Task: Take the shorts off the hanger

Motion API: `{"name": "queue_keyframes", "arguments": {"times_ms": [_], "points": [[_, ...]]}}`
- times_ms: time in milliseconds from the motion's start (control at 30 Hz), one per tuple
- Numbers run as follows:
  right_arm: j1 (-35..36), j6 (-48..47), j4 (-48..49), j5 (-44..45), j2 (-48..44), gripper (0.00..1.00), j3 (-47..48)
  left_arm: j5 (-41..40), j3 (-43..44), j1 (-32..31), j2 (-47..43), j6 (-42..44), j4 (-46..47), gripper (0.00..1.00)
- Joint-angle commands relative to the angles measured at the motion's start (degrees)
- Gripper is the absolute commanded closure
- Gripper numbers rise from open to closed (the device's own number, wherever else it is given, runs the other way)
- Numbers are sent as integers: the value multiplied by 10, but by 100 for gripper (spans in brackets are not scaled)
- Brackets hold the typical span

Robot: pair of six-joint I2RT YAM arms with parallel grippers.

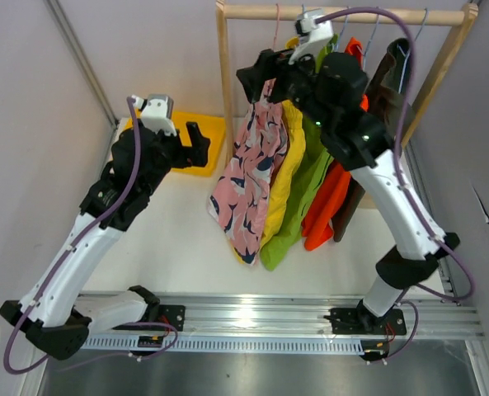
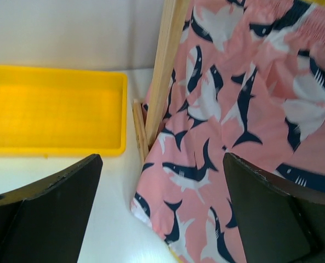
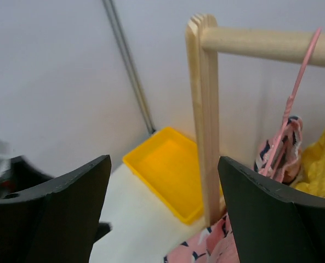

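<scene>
- The pink shorts point(image 1: 248, 177) carried a repeated print of dark-and-white sharks; no lettering or label could be read on them.
- Five pairs hung side by side from the wooden rail point(image 1: 351, 12). From the left they were the pink shorts, the yellow shorts point(image 1: 284, 177), the lime green shorts point(image 1: 298, 206), the orange shorts point(image 1: 331, 202) and the dark shorts point(image 1: 384, 91).
- Each pair hung lengthwise with its waist up at the hanger and its legs down, above the white table point(image 1: 170, 239). In the top view the hems fanned toward the near edge.
- The pink shorts hung on a thin pink hanger point(image 3: 302, 66) hooked over the rail, just beside the rack's left post point(image 1: 224, 74).
- The right arm reached up and forward from its base, bent at the elbow, with its wrist high at the rail.
- The right fingers point(image 3: 52, 208) stood wide apart near the top of the pink shorts, with nothing between them. They faced the post and rail end.
- The left arm leaned forward over the left of the table. The left fingers point(image 2: 47, 208) were spread fully apart and held nothing.
- Those fingers pointed at the pink shorts and the foot of the post, short of the fabric.
- A yellow tray point(image 2: 52, 109) lay on the table left of the post.
</scene>
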Motion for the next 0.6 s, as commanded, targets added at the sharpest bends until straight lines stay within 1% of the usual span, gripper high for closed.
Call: {"name": "queue_keyframes", "arguments": {"times_ms": [0, 33, 100, 233, 433, 567], "points": [[5, -42, 22, 84, 31, 15, 52, 6, -49, -3, -38, -13, 24, 1], [7, -47, 24, 91, 41, 18, 58, 9, -65, -4, -45, -12, 25, 1], [12, -55, 26, 133, 67, 19, 70, 14, -87, -3, -68, -13, 26, 1], [20, -66, 32, 193, 87, 21, 61, 19, -119, -3, -99, -6, 25, 1], [23, -68, 67, 247, 70, 22, -1, 29, -148, -3, -119, 5, 23, 1], [21, -73, 77, 273, 72, 23, -19, 33, -168, -3, -129, 3, 25, 1]]}}
